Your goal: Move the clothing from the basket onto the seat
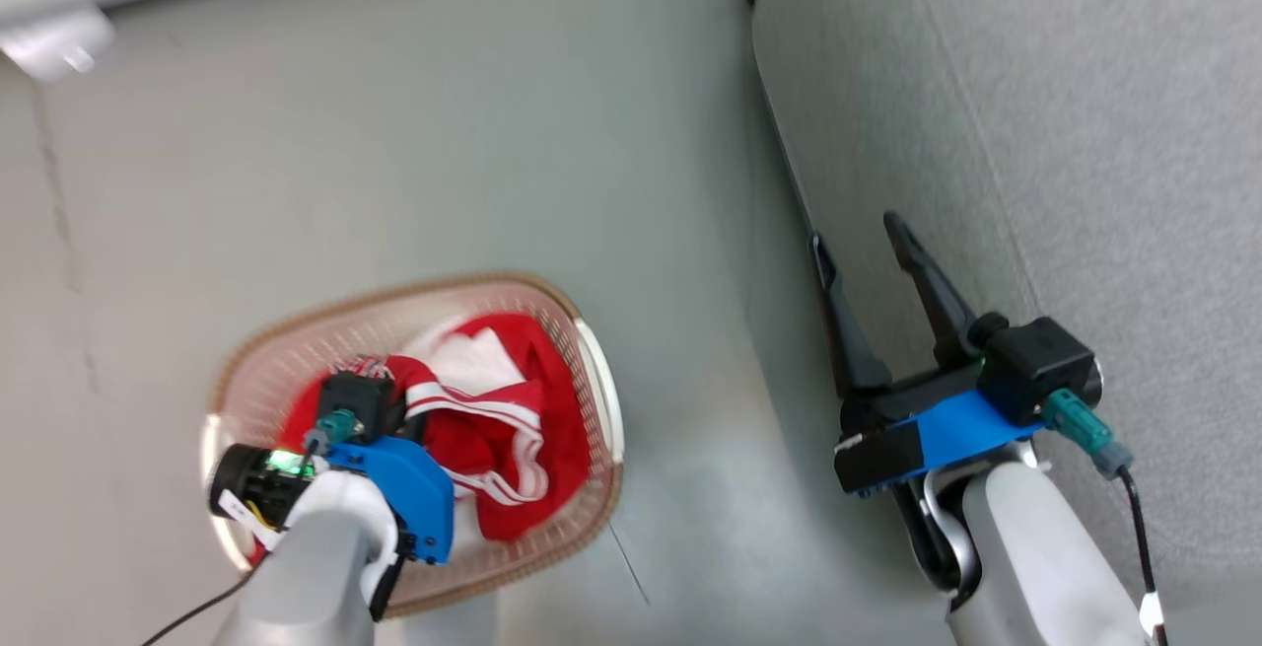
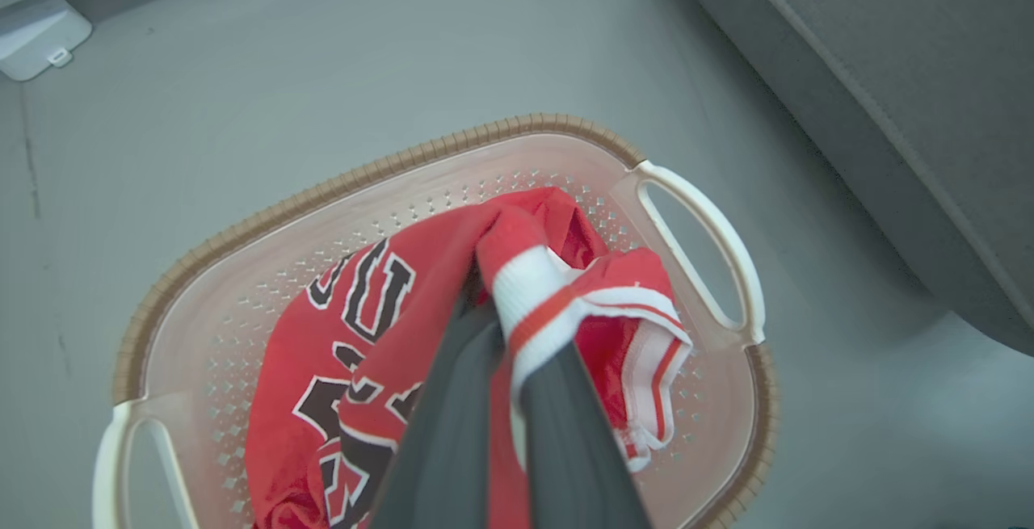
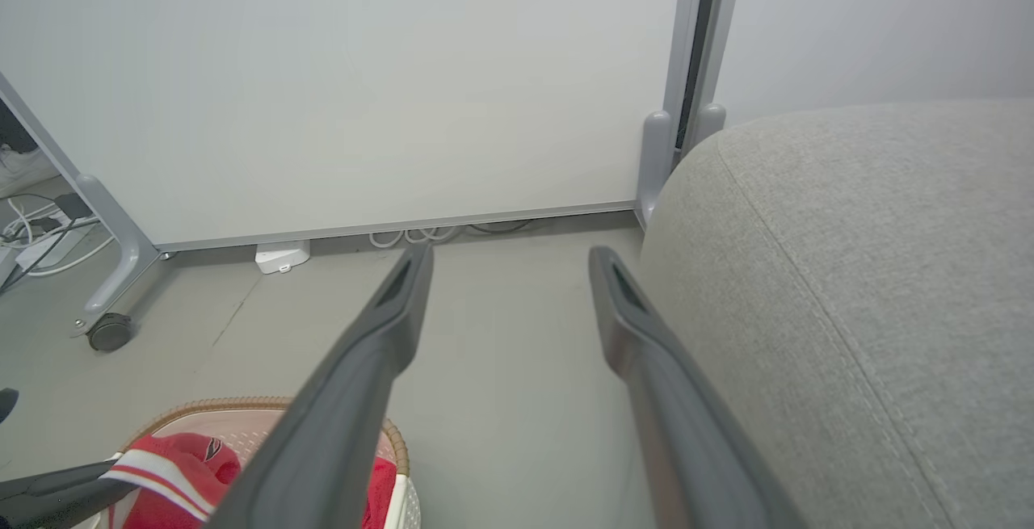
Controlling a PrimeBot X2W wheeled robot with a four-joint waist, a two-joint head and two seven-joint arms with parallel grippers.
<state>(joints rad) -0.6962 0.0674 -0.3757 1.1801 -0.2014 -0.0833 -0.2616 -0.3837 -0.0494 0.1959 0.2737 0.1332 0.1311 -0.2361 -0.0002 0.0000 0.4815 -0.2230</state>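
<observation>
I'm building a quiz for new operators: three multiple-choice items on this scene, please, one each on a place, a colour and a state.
1. Where does the basket stand?
A. on the floor beside the sofa
B. on the sofa
C. on a table

2. What colour is most of the clothing?
A. blue
B. red
C. green

3. How is the left gripper?
A. open above the floor
B. open on the sofa
C. shut on the clothing

Answers:
1 A, grey floor surrounds it and the sofa runs alongside.
2 B, its fabric is red.
3 C, its fingers pinch a fold in the left wrist view.
</observation>
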